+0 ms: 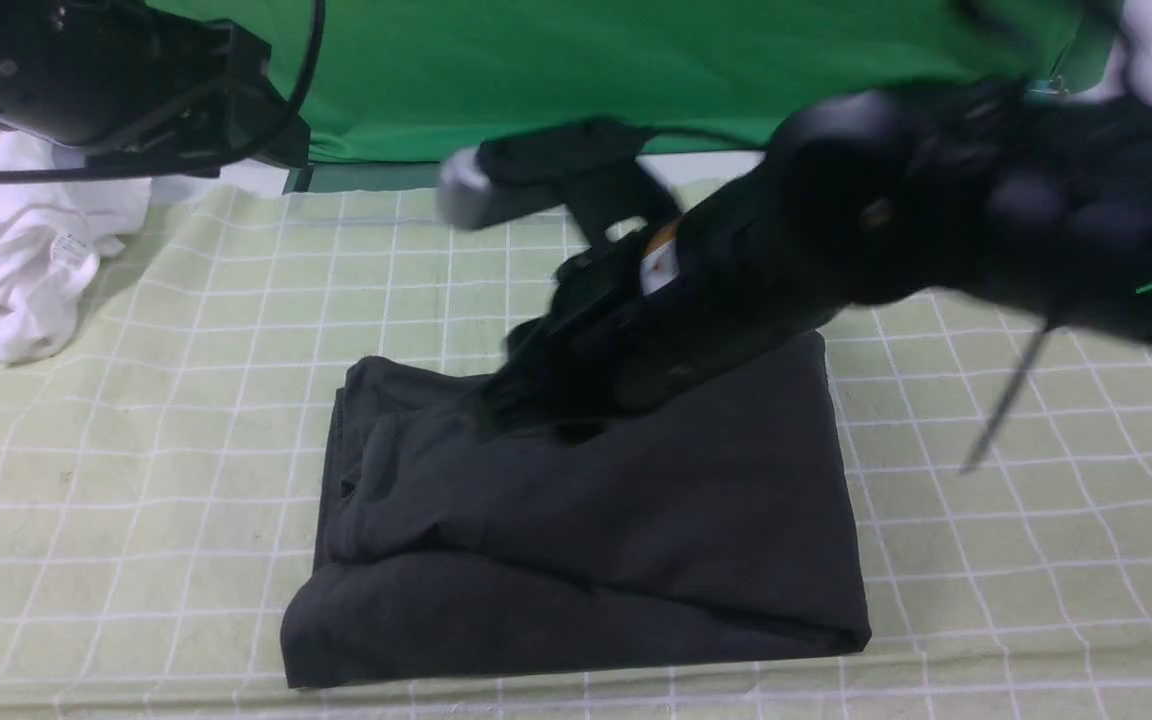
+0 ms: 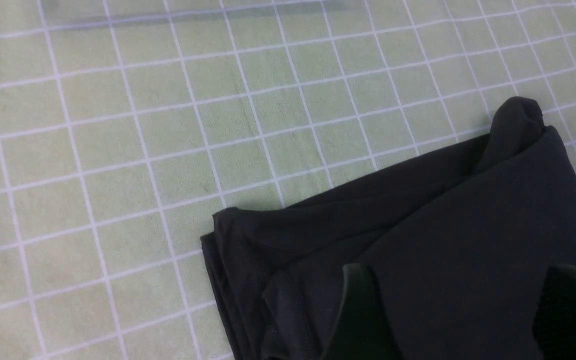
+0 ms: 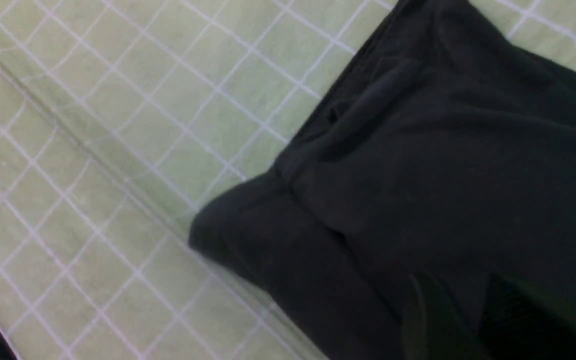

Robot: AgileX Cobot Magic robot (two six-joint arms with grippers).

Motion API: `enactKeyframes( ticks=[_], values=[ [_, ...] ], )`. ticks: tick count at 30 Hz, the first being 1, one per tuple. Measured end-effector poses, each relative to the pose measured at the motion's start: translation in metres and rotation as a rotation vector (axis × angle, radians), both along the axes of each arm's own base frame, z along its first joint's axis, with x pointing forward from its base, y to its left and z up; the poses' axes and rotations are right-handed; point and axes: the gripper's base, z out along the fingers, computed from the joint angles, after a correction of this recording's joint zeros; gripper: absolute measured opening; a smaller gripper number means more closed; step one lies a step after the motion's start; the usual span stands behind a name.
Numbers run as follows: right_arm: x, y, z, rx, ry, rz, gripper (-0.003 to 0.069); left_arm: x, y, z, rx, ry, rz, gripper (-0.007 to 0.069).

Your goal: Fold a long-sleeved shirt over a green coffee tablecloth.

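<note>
**Folded dark shirt on a checked cloth, one arm over it**

Front view: the long-sleeved shirt (image 1: 586, 540), dark charcoal, lies folded into a rough rectangle at the middle of the green coffee tablecloth (image 1: 136, 480), which is pale yellow-green with thin white grid lines and covers the counter. The right arm reaches in from the right, blurred, with the right tool (image 1: 521, 395) over the far edge of the shirt near its left side; whether its jaws are spread or pressed together cannot be told here. Part of the left arm shows at the far left, above a crumpled white garment (image 1: 21, 250). A bright green drape (image 1: 636, 70) hangs along the far side.

Left wrist view: the left tool (image 2: 455, 312) hangs above the shirt (image 2: 468, 225), its two dark fingers (image 2: 360, 310) spread well apart with nothing between them. A corner of stacked fabric layers lies on the tablecloth (image 2: 118, 150).

Right wrist view: the right tool (image 3: 468, 320) sits over the shirt (image 3: 443, 175), its fingers (image 3: 425, 320) blurred. A narrow gap seems to show between them, but the state and any contact cannot be told. The tablecloth (image 3: 118, 125) lies beside the fold.
</note>
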Motion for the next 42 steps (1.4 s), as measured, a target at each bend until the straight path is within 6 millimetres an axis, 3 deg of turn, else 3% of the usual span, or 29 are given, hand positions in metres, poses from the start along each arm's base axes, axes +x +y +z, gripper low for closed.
enactKeyframes(
  ticks=[3,5,6,11,15,20,25,28,29,31,36,42],
  values=[
    [-0.008,-0.038,0.035,-0.055,-0.06,0.0,0.0015,-0.001,0.0,0.0,0.005,0.006,-0.011,0.0419],
    [-0.01,-0.047,0.043,-0.071,-0.075,-0.005,0.0006,-0.001,0.0,-0.001,0.007,0.005,-0.014,0.0408],
    [-0.019,-0.072,0.062,-0.103,-0.111,-0.024,0.0001,-0.001,0.0,-0.001,0.011,0.005,-0.02,0.0387],
    [-0.039,-0.114,0.093,-0.154,-0.171,-0.071,-0.0001,-0.004,-0.001,-0.002,0.026,0.028,-0.056,0.0342],
    [-0.076,-0.162,0.124,-0.197,-0.257,-0.172,-0.0001,-0.006,-0.001,-0.003,0.028,0.046,-0.068,0.0307],
    [-0.123,-0.208,0.138,-0.174,-0.384,-0.245,-0.0001,-0.006,-0.001,-0.003,0.028,0.049,-0.07,0.0275],
    [-0.175,-0.248,0.127,-0.04,-0.558,-0.276,-0.0001,-0.006,-0.001,-0.003,0.028,0.049,-0.07,0.0262],
    [-0.19,-0.258,0.1,0.052,-0.671,-0.273,-0.0001,-0.006,-0.001,-0.003,0.028,0.049,-0.07,0.0262],
    [-0.189,-0.257,0.093,0.063,-0.685,-0.269,-0.0001,-0.006,-0.001,-0.003,0.028,0.049,-0.07,0.0262],
    [-0.184,-0.249,0.058,0.137,-0.772,-0.245,0.0001,-0.006,-0.001,-0.003,0.028,0.049,-0.07,0.0262],
    [-0.171,-0.231,0.012,0.273,-0.906,-0.2,0.0008,-0.006,-0.001,-0.003,0.029,0.048,-0.072,0.0262],
    [-0.169,-0.227,0.0,0.34,-0.966,-0.186,0.0019,-0.006,-0.001,-0.003,0.033,0.048,-0.072,0.0262]
  ],
)
